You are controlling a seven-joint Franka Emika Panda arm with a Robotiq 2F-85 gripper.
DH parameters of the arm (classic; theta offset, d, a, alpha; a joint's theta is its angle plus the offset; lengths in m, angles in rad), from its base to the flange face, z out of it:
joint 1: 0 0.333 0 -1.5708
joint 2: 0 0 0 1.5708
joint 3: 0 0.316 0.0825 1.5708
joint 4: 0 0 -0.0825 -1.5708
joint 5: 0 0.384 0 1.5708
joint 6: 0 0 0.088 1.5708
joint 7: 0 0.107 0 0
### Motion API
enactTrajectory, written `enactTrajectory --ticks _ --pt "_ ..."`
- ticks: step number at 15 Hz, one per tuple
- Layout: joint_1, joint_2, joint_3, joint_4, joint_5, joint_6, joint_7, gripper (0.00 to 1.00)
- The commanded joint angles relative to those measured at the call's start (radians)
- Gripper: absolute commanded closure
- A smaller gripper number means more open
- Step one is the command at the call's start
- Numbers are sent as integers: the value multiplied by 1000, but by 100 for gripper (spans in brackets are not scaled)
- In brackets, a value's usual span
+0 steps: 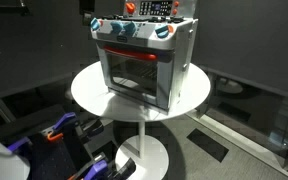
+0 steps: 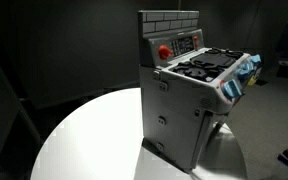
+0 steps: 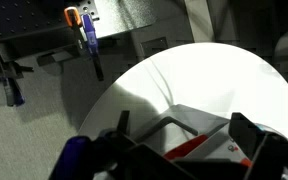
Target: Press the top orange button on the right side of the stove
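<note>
The stove [image 1: 144, 60] is a small silver-grey toy oven with a glass door, a red-orange strip and teal-and-white knobs. It stands on a round white table [image 1: 89, 90]. In an exterior view its brick-pattern back panel carries a round red button [image 2: 165, 50] and a small display with orange marks [image 2: 188, 43]. My gripper [image 3: 184, 135] shows only in the wrist view. Its two dark fingers are spread wide, open and empty, above the stove [image 3: 199, 140]. The gripper does not show in either exterior view.
The table [image 3: 214, 80] stands on a pedestal with a round base [image 1: 144, 155]. Clamps with orange handles [image 3: 81, 25] are fixed to the edge of the dark plate beside the table. Blue and orange gear [image 1: 59, 130] sits low beside the table.
</note>
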Motion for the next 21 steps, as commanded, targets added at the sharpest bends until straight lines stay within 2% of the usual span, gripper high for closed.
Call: enactTrajectory --ticks 1,7,11,16,21 --pt "-14 0 12 2 5 -4 -5 0" --pt "-48 1 9 46 -25 21 17 0" --pt "-93 25 9 118 -74 93 34 0" --pt "-148 114 9 234 -152 210 74 0" --pt "-169 249 15 343 -249 299 150 0"
